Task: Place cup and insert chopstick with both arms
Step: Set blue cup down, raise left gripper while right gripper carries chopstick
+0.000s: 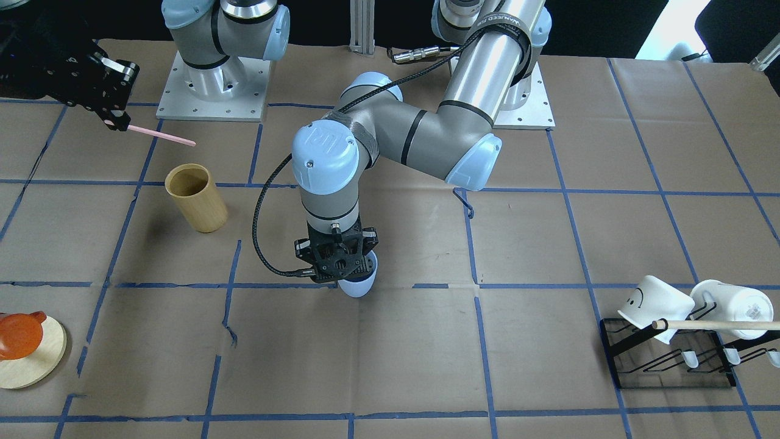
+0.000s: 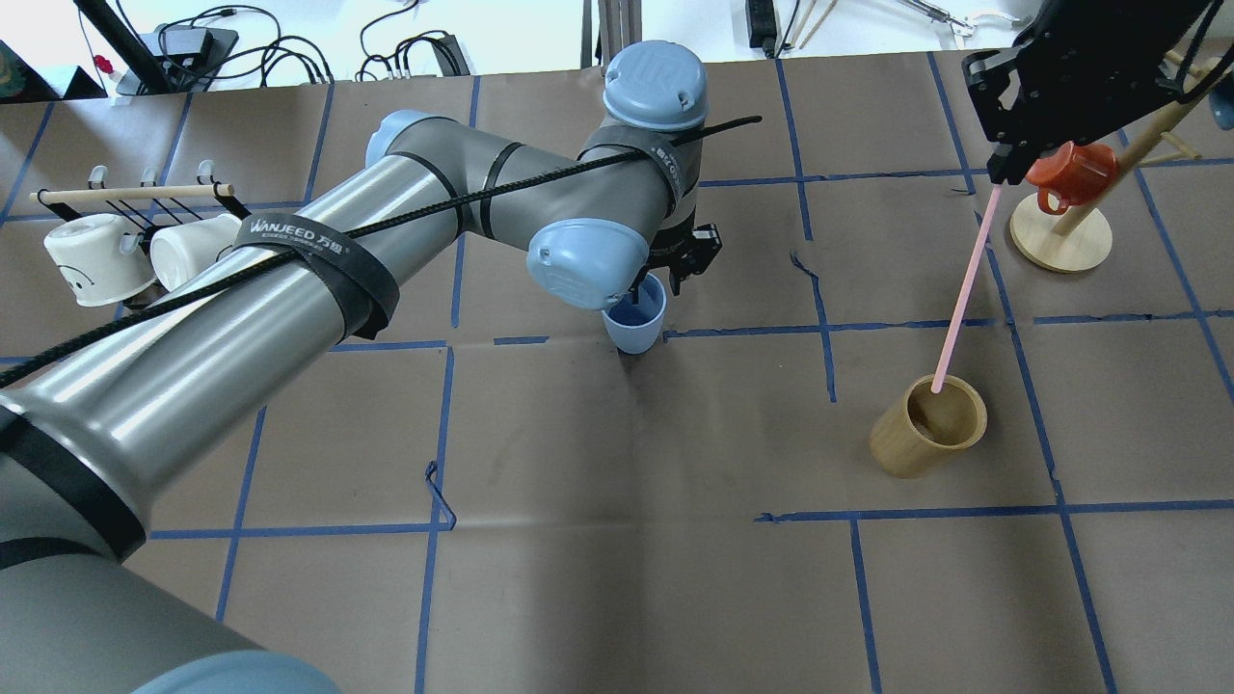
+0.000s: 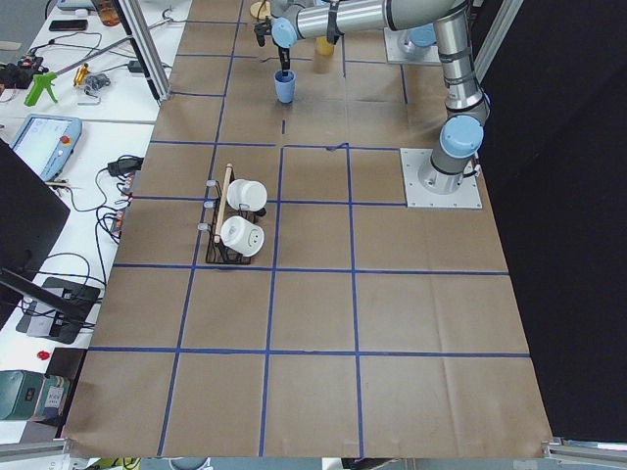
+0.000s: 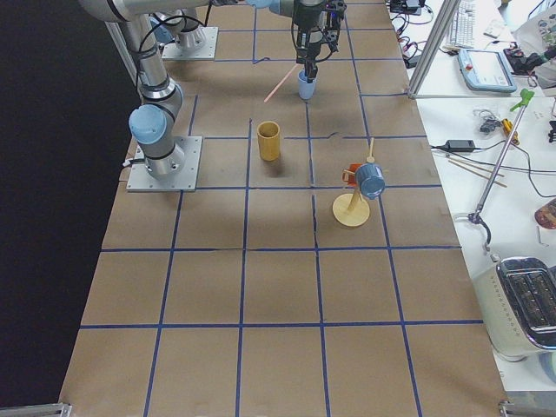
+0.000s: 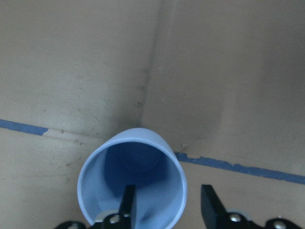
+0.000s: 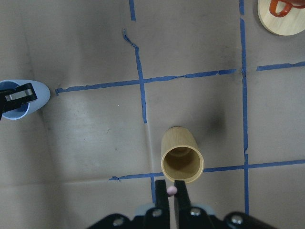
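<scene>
The light blue cup (image 1: 361,285) stands upright on the brown paper near the table's middle; it also shows in the overhead view (image 2: 634,326). My left gripper (image 5: 167,198) is right over it, open. One finger (image 5: 128,202) is inside the cup and the other outside, with the rim wall between them and a gap to each. My right gripper (image 1: 117,125) is shut on one end of the pink chopstick (image 1: 163,136). It holds the chopstick high in the air, slanting down over the table's right side (image 2: 964,289), apart from the blue cup.
A tan wooden cup (image 1: 196,198) stands under the chopstick's free end in the right wrist view (image 6: 182,161). An orange mug on a round wooden stand (image 2: 1060,241) is beside my right gripper. White mugs (image 1: 655,302) and a wooden dowel (image 1: 713,325) sit on a black rack (image 1: 670,372) at the left end.
</scene>
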`<state>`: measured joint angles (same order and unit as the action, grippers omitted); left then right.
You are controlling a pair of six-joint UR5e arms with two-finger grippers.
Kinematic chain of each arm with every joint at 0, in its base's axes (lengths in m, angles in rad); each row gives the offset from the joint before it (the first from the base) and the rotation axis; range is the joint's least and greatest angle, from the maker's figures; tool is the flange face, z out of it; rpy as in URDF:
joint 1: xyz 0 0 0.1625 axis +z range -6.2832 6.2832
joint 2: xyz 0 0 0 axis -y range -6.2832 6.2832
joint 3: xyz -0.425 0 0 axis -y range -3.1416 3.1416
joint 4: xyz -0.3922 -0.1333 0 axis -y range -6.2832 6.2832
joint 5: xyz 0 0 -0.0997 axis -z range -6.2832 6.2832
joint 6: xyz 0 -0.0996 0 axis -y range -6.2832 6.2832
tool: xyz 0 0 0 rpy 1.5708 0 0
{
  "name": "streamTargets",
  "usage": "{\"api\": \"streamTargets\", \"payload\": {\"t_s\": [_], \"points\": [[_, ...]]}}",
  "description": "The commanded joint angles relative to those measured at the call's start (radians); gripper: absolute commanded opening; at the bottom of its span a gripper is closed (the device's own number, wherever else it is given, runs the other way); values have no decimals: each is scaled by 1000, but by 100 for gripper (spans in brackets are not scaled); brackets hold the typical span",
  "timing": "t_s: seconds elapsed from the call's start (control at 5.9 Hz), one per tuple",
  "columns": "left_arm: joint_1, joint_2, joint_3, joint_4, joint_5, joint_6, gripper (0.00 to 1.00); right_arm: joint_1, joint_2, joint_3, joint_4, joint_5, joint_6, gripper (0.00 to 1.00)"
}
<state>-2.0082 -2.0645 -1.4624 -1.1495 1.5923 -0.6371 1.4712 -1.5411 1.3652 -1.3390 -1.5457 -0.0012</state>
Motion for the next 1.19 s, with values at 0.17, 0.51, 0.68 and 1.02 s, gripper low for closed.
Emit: {"api": "streamTargets", "payload": {"t_s": [0.17, 0.51, 0.68, 1.02], "points": [[107, 165, 5, -161, -18, 80, 99, 62, 29, 0, -51, -5, 18, 5], [240, 356, -25, -394, -40, 439, 99, 124, 79, -8, -136, -7, 116, 5], [320, 430, -27, -498, -40, 624, 99, 170, 129, -46, -169, -5, 195, 5], [351, 521, -36, -541, -43, 717, 99, 304, 333, -270, -177, -4, 402, 5]]}}
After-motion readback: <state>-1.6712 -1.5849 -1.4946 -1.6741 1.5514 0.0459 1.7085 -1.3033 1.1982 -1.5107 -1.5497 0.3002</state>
